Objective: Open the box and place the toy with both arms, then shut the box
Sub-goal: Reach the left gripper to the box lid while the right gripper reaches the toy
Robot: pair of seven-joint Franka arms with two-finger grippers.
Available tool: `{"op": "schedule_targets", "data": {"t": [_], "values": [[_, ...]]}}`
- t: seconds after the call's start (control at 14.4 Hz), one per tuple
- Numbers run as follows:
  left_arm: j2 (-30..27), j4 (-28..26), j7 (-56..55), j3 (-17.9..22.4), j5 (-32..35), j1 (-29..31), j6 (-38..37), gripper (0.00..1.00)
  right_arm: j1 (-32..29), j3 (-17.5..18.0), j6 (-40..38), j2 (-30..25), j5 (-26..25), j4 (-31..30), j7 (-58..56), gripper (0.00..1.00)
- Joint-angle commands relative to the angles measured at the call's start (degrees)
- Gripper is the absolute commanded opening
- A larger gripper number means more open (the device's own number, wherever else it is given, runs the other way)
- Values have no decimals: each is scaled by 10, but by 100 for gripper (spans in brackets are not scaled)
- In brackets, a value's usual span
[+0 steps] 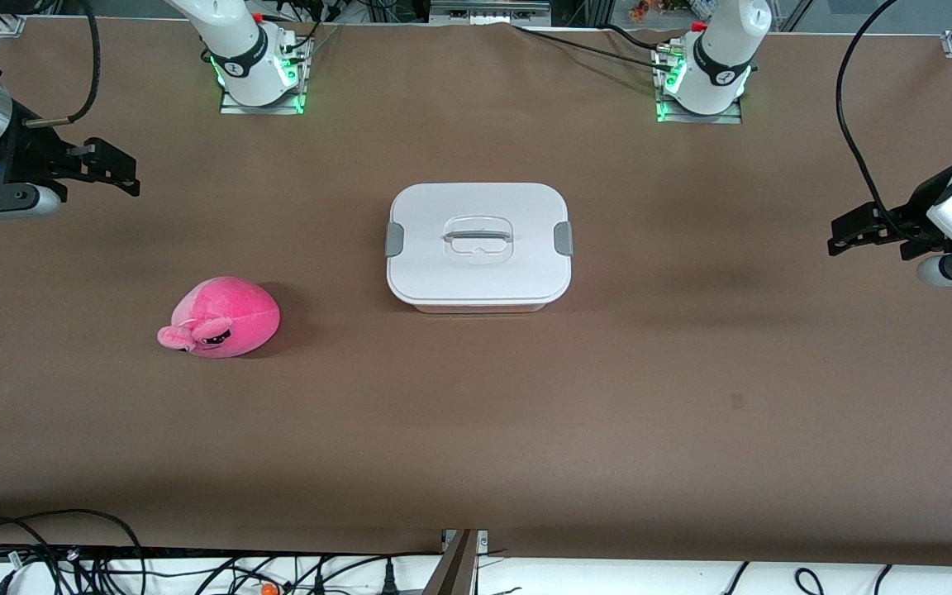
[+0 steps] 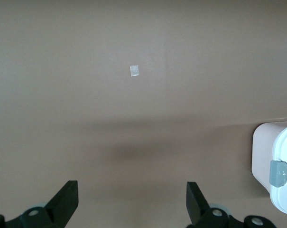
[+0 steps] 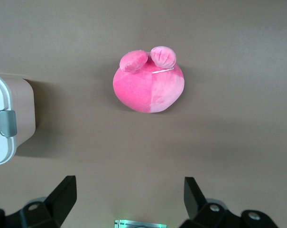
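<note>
The box (image 1: pixel 478 246) stands shut in the middle of the table, white lid on, grey clips at both ends, clear handle on top. Its edge shows in the left wrist view (image 2: pixel 276 168) and the right wrist view (image 3: pixel 8 123). The pink plush toy (image 1: pixel 220 318) lies on the table toward the right arm's end, nearer the front camera than the box; it also shows in the right wrist view (image 3: pixel 149 85). My right gripper (image 1: pixel 116 169) is open and empty, up over the table's right-arm end. My left gripper (image 1: pixel 852 233) is open and empty, up over the left-arm end.
A small pale square of tape (image 2: pixel 134 71) lies on the brown tabletop (image 1: pixel 476 430). The arm bases (image 1: pixel 257 66) stand along the table's edge farthest from the front camera. Cables (image 1: pixel 71 562) hang below the near edge.
</note>
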Motion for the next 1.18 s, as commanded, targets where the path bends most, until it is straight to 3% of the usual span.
{"op": "schedule_targets", "data": {"t": [0.0, 0.84, 1.11], "values": [[10, 19, 4, -2, 15, -1, -4, 100, -6, 1, -10, 6, -5, 15, -12, 100], [15, 21, 3, -3, 10, -2, -3, 100, -6, 0, -3, 6, 1, 2, -16, 100], [17, 20, 6, -4, 5, -4, -4, 100, -6, 0, 36, 20, 1, -18, -16, 100]]}}
